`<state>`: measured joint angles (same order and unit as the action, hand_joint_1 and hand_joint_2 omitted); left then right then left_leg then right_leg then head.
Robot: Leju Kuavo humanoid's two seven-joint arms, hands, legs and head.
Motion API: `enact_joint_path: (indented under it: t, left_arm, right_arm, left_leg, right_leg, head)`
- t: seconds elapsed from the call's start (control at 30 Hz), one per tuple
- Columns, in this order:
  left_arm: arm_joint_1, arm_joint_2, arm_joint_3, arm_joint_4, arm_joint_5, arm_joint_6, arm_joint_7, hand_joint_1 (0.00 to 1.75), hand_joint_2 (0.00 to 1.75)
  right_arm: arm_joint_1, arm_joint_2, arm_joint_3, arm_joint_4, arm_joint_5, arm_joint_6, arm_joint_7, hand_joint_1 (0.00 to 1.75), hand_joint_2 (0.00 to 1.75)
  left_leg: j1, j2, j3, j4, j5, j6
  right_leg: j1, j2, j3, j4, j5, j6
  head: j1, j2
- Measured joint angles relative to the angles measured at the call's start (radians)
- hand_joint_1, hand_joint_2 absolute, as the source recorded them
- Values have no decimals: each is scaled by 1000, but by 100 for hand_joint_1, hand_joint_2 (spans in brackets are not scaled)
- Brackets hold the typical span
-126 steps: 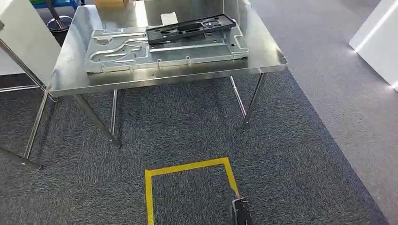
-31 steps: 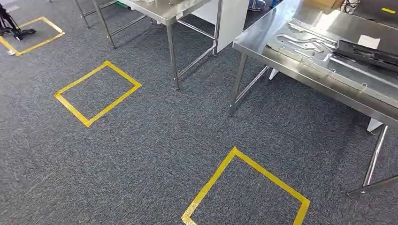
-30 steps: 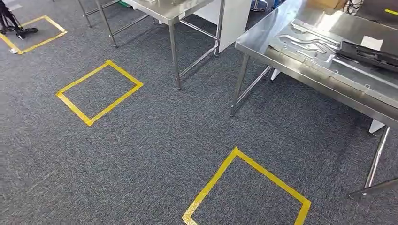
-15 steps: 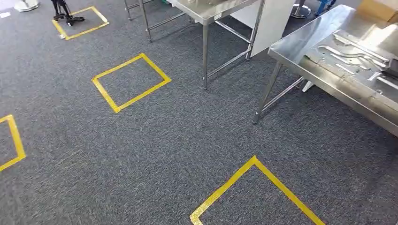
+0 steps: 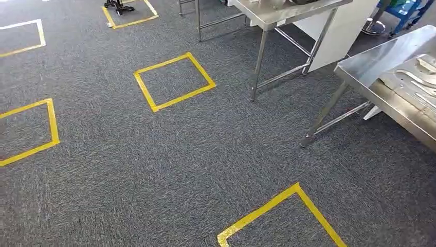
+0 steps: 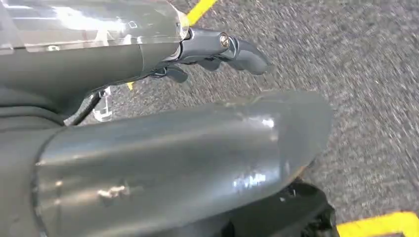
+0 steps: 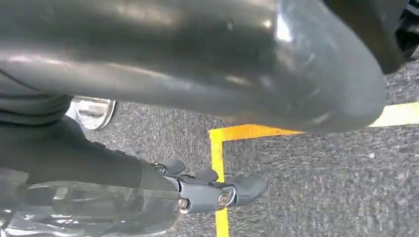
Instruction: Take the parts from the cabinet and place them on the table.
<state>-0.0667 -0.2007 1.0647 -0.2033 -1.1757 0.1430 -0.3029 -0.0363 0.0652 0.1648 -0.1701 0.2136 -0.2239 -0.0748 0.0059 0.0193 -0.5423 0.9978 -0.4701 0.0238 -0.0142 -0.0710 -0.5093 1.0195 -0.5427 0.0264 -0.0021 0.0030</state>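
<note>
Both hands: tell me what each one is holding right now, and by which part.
Nothing is held. The left hand and the right hand hang over the grey carpet with nothing between their fingers.

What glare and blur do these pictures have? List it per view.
Head view: sharp overall, with bright glare on the steel table at the right edge and on the metal plate lying on it. Left wrist view: the carpet is streaked with motion blur, and highlights shine on the left hand. Right wrist view: the right hand is fairly sharp, and the yellow tape reads clearly.
</note>
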Motion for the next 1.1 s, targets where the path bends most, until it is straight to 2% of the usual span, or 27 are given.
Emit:
enact_joint_path:
  t: [0.03,0.07,0.13,0.17,0.2,0.27,0.3,0.33,0.4,0.43,0.47,0.5,0.53,0.57,0.63,0.67,0.7,0.73,0.77,0.8,0.83,0.87,0.97,1.0,1.03,1.07,1.1]
  left_arm:
    - [-2,0,0,0,0,1,0,0,0]
    - [-4,-2,0,0,-1,3,0,0,0]
    - [-6,-2,0,0,-2,4,0,0,0]
    - [-5,-2,0,0,-4,4,0,0,0]
    - [-4,-2,0,0,-7,6,0,0,0]
    - [-4,-2,0,0,-8,7,2,0,0]
    - [-5,-3,0,0,-9,7,2,0,0]
    - [-7,-4,0,0,-9,7,2,0,0]
    - [-8,-4,0,0,-9,7,2,0,0]
    - [-6,-4,0,0,-10,8,2,0,0]
    - [-5,-4,0,0,-11,8,2,0,0]
    - [-4,-4,0,0,-11,10,3,0,0]
    - [-4,-4,0,0,-11,10,2,0,0]
    - [-6,-4,0,0,-11,10,2,0,0]
    - [-9,-4,0,0,-11,10,2,0,0]
    - [-8,-4,0,0,-11,10,2,0,0]
    - [-7,-4,0,0,-11,10,2,0,0]
    - [-5,-4,0,0,-11,10,2,0,0]
    - [-5,-3,0,0,-11,10,2,0,0]
    - [-5,-3,0,0,-11,10,2,0,0]
    - [-9,-3,0,0,-11,10,2,0,0]
    - [-10,-4,0,0,-11,10,2,0,0]
    - [-6,-4,0,0,-11,10,2,0,0]
    - [-5,-4,0,0,-11,10,2,0,0]
    - [-6,-3,0,0,-12,10,2,0,0]
    - [-8,-3,0,0,-13,10,1,0,0]
    - [-10,-4,0,0,-14,10,1,0,0]
  right_arm:
    - [2,0,0,0,0,0,0,0,0]
    - [4,0,0,0,1,0,1,0,0]
    - [5,0,0,1,2,0,2,0,0]
    - [5,0,0,1,2,1,2,0,0]
    - [5,0,0,1,3,1,2,0,0]
    - [6,0,0,1,3,1,2,0,0]
    - [9,0,0,1,3,1,2,0,0]
    - [11,-2,0,3,3,1,2,0,0]
    - [8,-2,1,3,5,1,2,0,0]
    - [7,-2,2,3,6,2,2,0,0]
    - [4,-2,2,3,6,3,2,0,0]
    - [6,0,3,3,7,8,2,0,0]
    - [7,-2,5,3,9,11,2,0,0]
    - [9,-2,7,3,9,14,2,0,0]
    - [10,-2,9,3,10,14,2,0,0]
    - [10,-2,9,3,10,14,2,0,0]
    - [9,-2,10,3,10,14,2,0,0]
    - [8,-2,10,3,10,14,2,0,0]
    - [7,-2,10,3,10,14,2,0,0]
    - [7,-2,10,3,10,14,2,0,0]
    - [8,-2,10,3,10,14,2,0,0]
    - [8,-2,10,3,10,14,2,0,0]
    - [-3,-2,11,3,10,14,2,0,0]
    - [-2,-2,11,2,10,15,2,0,0]
    - [1,-2,11,2,11,17,1,0,0]
    - [2,-2,13,2,13,20,2,0,0]
    - [4,-2,14,3,13,24,2,0,0]
  left_leg:
    - [2,-8,-3,0,3,6]
    - [1,-18,-6,0,5,9]
    - [-2,-43,-10,1,6,11]
    - [-3,-57,-9,1,6,11]
    - [-3,-71,-7,2,6,11]
    - [-3,-100,-4,5,5,9]
    - [-2,-111,-5,7,4,7]
    - [-8,-119,-12,13,3,-1]
    - [0,-139,-22,13,8,-13]
    - [3,-152,-23,8,12,-20]
    - [-3,-166,-28,7,13,-29]
    - [1,-136,-26,17,5,-29]
    - [-5,-80,-42,56,-24,-32]
    - [-2,-51,-82,136,-69,-36]
    - [1,-32,-162,301,-137,-43]
    - [3,-29,-179,335,-138,-46]
    - [5,-26,-170,319,-118,-47]
    - [6,-23,-139,259,-81,-47]
    - [6,-10,-85,157,-32,-45]
    - [5,26,-30,59,5,-41]
    - [-6,71,-10,17,-9,-36]
    - [-3,50,-10,16,-1,-27]
    - [-8,21,-22,13,2,-13]
    - [-1,11,-13,5,8,-4]
    - [0,2,-14,5,11,1]
    - [-1,-8,-17,5,13,5]
    - [-3,-17,-19,5,14,8]
  right_leg:
    - [-1,40,-23,49,-37,0]
    - [-1,59,-61,129,-82,2]
    - [0,67,-134,273,-134,2]
    - [0,67,-147,291,-123,2]
    - [0,68,-137,261,-90,0]
    - [-1,83,-67,102,11,-8]
    - [-1,124,-33,22,46,-13]
    - [-2,167,-27,-2,32,-18]
    - [2,147,-29,-7,34,-19]
    - [4,138,-28,-7,34,-23]
    - [-4,123,-23,-17,38,-32]
    - [-10,106,-16,-28,43,-38]
    - [-7,95,-12,-31,42,-44]
    - [-5,78,-12,-30,41,-47]
    - [-1,45,-13,-28,37,-51]
    - [0,31,-12,-28,36,-51]
    - [0,18,-10,-27,34,-50]
    - [0,7,-8,-26,32,-48]
    - [0,-5,-4,-25,28,-45]
    - [0,-16,2,-23,23,-40]
    - [9,-26,3,-21,18,-33]
    - [10,-31,4,-19,16,-29]
    - [9,-58,12,-22,15,-16]
    - [2,-29,12,-14,3,-5]
    - [0,25,0,17,-24,-3]
    - [0,51,-31,81,-64,-4]
    - [0,61,-71,161,-104,-4]
  head:
    - [5,0]
    - [8,0]
    - [9,0]
    - [8,0]
    - [8,0]
    - [9,0]
    - [9,0]
    - [8,0]
    - [8,0]
    - [9,0]
    - [8,0]
    - [7,0]
    - [4,0]
    - [0,0]
    - [1,0]
    - [1,0]
    - [1,0]
    - [0,0]
    - [0,0]
    - [0,0]
    - [-1,0]
    - [2,0]
    - [5,0]
    - [7,0]
    - [11,0]
    - [14,0]
    - [14,0]
